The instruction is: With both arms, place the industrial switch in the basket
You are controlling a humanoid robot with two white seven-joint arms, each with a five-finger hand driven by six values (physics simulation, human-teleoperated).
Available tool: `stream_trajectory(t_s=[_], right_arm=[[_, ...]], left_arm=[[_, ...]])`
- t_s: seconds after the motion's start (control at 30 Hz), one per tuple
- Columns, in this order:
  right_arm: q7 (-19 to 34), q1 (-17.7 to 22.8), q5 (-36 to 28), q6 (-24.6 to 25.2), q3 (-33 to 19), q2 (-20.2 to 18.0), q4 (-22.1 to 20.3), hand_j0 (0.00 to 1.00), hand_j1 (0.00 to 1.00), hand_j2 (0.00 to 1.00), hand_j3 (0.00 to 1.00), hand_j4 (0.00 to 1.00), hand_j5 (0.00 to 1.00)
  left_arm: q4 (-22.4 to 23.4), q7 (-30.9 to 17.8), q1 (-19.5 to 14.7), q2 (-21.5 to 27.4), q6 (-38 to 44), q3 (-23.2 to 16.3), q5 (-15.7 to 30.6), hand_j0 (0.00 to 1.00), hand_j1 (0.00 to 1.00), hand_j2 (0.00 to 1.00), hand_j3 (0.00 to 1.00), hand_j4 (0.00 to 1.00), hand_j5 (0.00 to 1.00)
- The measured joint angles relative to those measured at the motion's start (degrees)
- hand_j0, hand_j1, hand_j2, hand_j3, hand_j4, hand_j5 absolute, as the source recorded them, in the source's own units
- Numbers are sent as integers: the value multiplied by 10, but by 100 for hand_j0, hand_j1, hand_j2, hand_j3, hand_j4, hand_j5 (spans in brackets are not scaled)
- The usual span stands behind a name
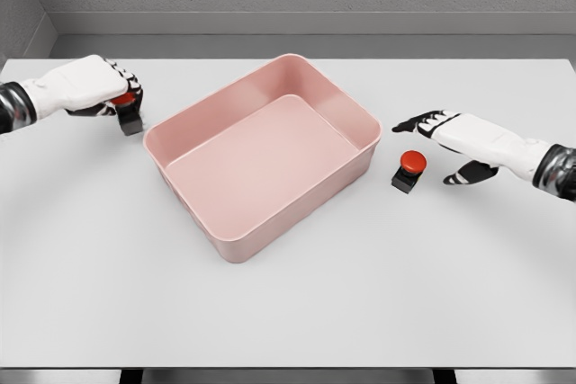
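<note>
Switches come as a pair here, one on each side of the pink basket. The left switch sits at the far left of the table, and the left hand is curled over it with the fingers clamped around its red cap and dark body. The right switch stands free on the table just right of the basket's wall, and the right hand hovers close beside it with fingers spread, holding nothing.

Each switch looks small, rigid and light: a dark boxy base with a round red button on top. The base is probably the better place to hold, across its flat sides, since the domed cap looks smooth and may slip or press in under the fingers. Nothing about it looks fragile, though a drop could make it bounce or roll.

The basket sits turned at an angle, with walls that rise above the height of the switches, so each one must be lifted over the rim before being let down inside. The inside is wide and bare, with room for both. The table around the hands is open on all sides; the left switch lies fairly near the far left edge.
</note>
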Motion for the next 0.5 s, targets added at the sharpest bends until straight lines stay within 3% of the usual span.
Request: stream_trajectory(t_s=[0.3, 0.5], right_arm=[[11, -1, 12, 4, -1, 7, 0, 83, 83, 83, 83, 83, 83], [19, -4, 15, 4, 1, 14, 0, 81, 81, 81, 81, 81, 81]], left_arm=[[-62, -1, -23, 47, -1, 3, 45, 38, 38, 38, 38, 38, 38], [-148, -3, -21, 78, -1, 11, 72, 38, 38, 38, 38, 38, 38]])
